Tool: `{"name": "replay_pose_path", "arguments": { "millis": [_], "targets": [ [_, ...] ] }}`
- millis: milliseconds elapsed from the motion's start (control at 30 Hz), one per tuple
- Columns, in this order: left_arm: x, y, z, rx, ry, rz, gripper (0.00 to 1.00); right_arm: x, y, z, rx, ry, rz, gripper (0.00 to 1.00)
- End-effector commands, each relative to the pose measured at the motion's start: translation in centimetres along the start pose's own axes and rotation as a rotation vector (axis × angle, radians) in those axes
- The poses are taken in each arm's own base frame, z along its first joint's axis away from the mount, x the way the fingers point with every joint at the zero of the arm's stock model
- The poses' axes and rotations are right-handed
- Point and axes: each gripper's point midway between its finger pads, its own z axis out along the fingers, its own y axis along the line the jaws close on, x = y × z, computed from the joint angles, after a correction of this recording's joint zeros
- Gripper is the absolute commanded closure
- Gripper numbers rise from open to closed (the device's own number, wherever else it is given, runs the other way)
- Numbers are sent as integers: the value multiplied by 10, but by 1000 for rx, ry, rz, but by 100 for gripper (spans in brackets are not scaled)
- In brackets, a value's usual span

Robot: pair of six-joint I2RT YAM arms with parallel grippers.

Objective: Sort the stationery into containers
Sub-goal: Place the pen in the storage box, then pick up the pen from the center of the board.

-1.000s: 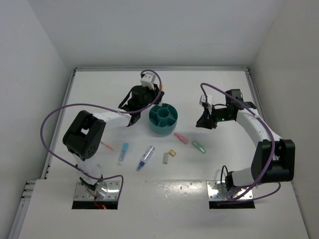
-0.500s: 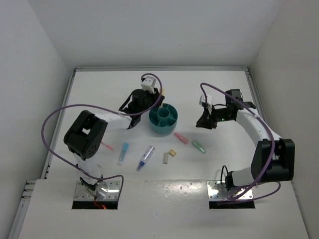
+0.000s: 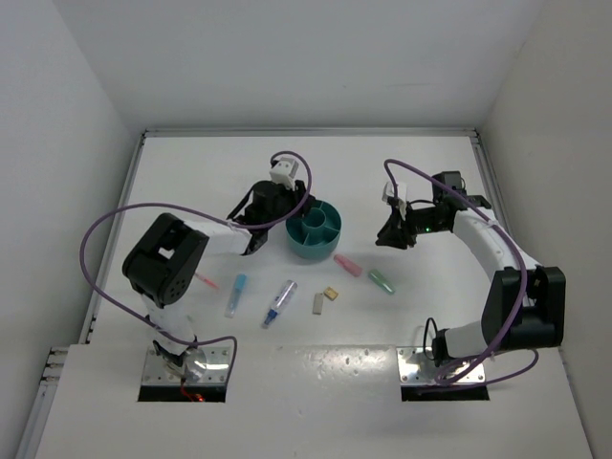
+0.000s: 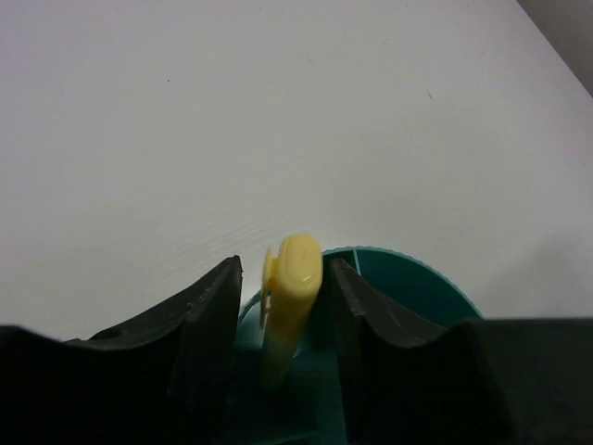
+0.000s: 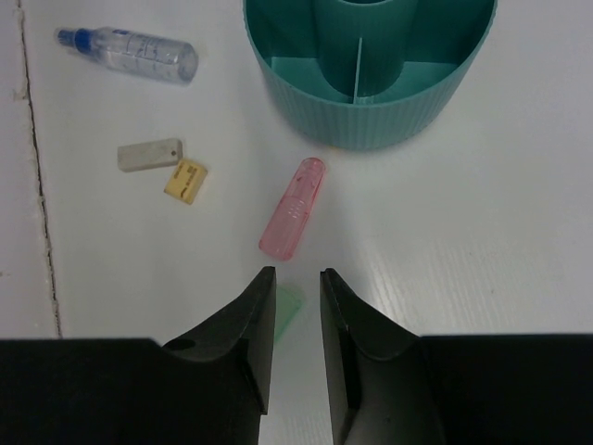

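My left gripper is over the left rim of the round teal organiser. A yellow marker stands tilted between its jaws with its lower end inside the organiser, and a gap shows on each side of it. My right gripper hangs empty above the table, jaws a narrow gap apart, over a green marker. A pink marker lies just beyond, near the organiser's wall.
Loose on the table in front of the organiser are a tan eraser, a grey eraser, a clear-blue pen, a light-blue marker and a thin pink pen. White walls stand on three sides.
My left gripper has moved down and nearer to the organiser. The yellow marker's tip, seen above the rim earlier, no longer shows from above. The right arm has not moved.
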Motion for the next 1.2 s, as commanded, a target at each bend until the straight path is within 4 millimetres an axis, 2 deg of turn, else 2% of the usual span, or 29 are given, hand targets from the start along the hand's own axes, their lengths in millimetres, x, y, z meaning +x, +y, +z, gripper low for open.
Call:
{"name": "replay_pose_path", "arguments": {
  "millis": [0,167,300,367,433,467,533,567,600,633,667,700,733,767,800,833,867,900,967,1000,1067,1100,1133,1167],
  "targets": [
    [-28,-19,-8,54,-86,13,52,-8,1,0,-15,-41,-45,73],
    [-38,-22,-11,62,-108,14,51,-10,1,-1,-11,-43,-53,73],
    [-69,-30,-23,70,-166,24,48,-10,1,-1,-11,-43,-53,73],
    [-93,-32,-33,49,-213,31,47,-10,1,-1,-11,-43,-53,73],
    [-109,-23,-40,-24,-230,23,47,-13,-1,-2,-6,-46,-60,73],
    [-113,-19,-45,-61,-234,0,51,-12,1,-2,-10,-43,-53,71],
    [-124,1,-67,-224,-245,-108,76,-12,1,-2,-11,-43,-53,67],
    [-119,6,-75,-275,-237,-145,100,-12,1,-2,-11,-43,-53,63],
    [-104,19,-86,-362,-183,-222,100,-12,1,-2,-11,-43,-53,60],
    [-101,35,-110,-493,-211,-275,100,-14,1,-3,-6,-46,-60,55],
    [-89,40,-123,-557,-199,-334,100,-14,1,-3,-6,-46,-60,46],
    [-52,54,-140,-657,-128,-439,100,-14,2,-3,-7,-46,-47,43],
    [-45,54,-154,-683,-126,-494,100,-17,0,-5,-2,-49,-45,41],
    [-24,56,-163,-704,-53,-505,87,-16,-1,-5,3,-40,-36,40],
    [-14,52,-165,-684,-11,-509,77,-18,-3,-6,14,-34,-29,40],
    [7,44,-168,-629,86,-456,65,-20,-6,-6,15,-35,-17,41],
    [16,43,-174,-605,147,-383,49,-20,-8,-7,15,-24,3,52],
    [19,36,-173,-584,161,-381,41,-16,-5,-6,1,-15,29,64],
    [41,50,-192,-649,246,-310,24,-21,-7,-8,-20,-2,45,92],
    [43,54,-198,-674,259,-296,24,-22,-6,-8,-34,-3,54,94],
    [69,64,-217,-726,333,-284,24,-22,-7,-8,-41,0,41,92],
    [76,67,-220,-738,344,-291,24,-21,-5,-8,-46,4,51,78],
    [90,68,-228,-748,372,-315,24,-17,-3,-7,-51,6,50,73],
    [94,68,-230,-745,377,-328,24,-18,-6,-7,-45,3,38,73]
  ]
}}
